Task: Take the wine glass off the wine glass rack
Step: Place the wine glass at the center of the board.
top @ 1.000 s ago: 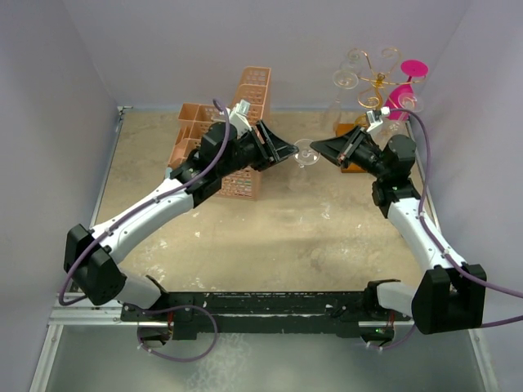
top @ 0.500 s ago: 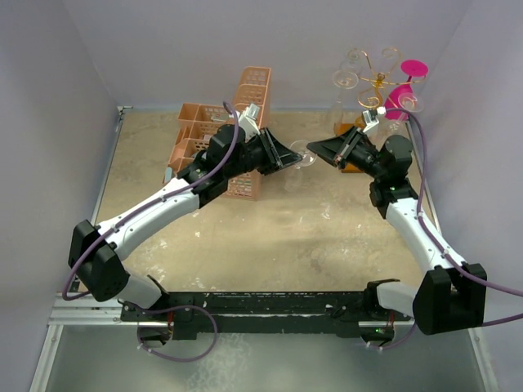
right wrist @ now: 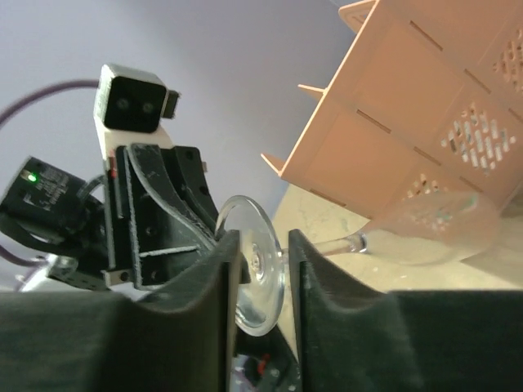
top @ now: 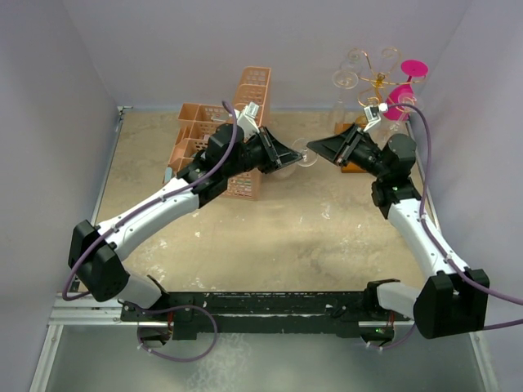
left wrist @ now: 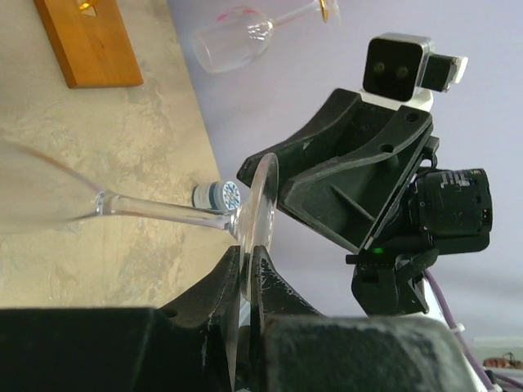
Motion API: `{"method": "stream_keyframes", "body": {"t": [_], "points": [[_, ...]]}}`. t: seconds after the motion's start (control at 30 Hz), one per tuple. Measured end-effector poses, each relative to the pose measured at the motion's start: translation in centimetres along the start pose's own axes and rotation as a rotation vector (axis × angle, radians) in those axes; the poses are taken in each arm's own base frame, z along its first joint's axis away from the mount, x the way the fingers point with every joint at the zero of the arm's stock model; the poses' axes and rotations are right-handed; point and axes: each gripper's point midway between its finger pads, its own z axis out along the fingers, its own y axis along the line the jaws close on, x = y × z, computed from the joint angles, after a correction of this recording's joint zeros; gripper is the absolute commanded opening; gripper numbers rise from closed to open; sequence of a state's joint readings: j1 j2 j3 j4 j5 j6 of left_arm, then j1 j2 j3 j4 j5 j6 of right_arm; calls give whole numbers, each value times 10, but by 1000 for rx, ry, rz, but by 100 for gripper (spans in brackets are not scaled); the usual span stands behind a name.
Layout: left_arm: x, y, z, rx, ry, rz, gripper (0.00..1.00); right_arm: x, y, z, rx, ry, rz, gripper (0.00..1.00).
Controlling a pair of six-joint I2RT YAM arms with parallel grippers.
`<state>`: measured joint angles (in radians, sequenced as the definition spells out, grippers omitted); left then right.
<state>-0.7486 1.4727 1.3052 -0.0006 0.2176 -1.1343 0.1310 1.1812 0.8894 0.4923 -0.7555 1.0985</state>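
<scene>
Nearest us, the sandy surface (top: 286,245) stretches out in front of the arm bases. Above its middle the two claws meet nose to nose. The wine glass (top: 306,155) hangs in the air between them, upside down, well apart from the wine glass rack (top: 378,80).

The left claw (left wrist: 249,278) is clenched on the rim of the glass's foot. Its own wrist view shows the disc pinched edge-on between the two fingers, with the stem running off toward the bowl. The right claw (right wrist: 261,245) has a finger on either side of that same foot, but they are parted and a gap shows. We read it as released, or very nearly so.

Further back, the peach basket (top: 253,98) stands behind the left arm. At the far right is the rack, with clear glasses (top: 345,79) and a pink glass (top: 411,72) hanging from its curled arms.

We judge the lifting-off done, since the glass is free of the wire. What is left is for the right claw to back clear and for the left one to carry the glass off and set it down.
</scene>
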Motion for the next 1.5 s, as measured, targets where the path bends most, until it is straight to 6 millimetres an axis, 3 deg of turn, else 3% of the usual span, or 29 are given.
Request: {"method": "stream_keyframes", "body": {"t": [0.17,0.3,0.4,0.6,0.77,0.9,1.0,1.1,1.27,1.37,1.5], "points": [[2,-7,-8,36,11,42,0,-5,8,1,8,26,-122,69],[3,-20,-23,76,11,80,0,-23,23,-3,34,-22,-276,77],[0,-34,-36,116,0,107,0,-42,44,-14,58,-105,-408,89],[-14,-66,-58,246,-14,123,0,-87,91,-53,136,-376,-630,92],[-36,-87,-74,361,-28,97,0,-118,97,-74,262,-519,-677,91],[-56,-104,-95,448,-49,80,0,-130,93,-64,281,-508,-679,88],[-74,-121,-116,532,-81,67,0,-123,82,-40,218,-407,-660,86],[-81,-140,-132,619,-85,44,0,-103,63,-18,105,-276,-587,85],[-79,-173,-160,780,-49,-7,0,-68,42,-10,-92,-124,-446,88],[-79,-188,-177,861,-35,-34,0,-58,55,-12,-200,-77,-425,90],[-78,-203,-195,949,-13,-59,0,-51,98,-24,-366,-65,-480,92]]}}
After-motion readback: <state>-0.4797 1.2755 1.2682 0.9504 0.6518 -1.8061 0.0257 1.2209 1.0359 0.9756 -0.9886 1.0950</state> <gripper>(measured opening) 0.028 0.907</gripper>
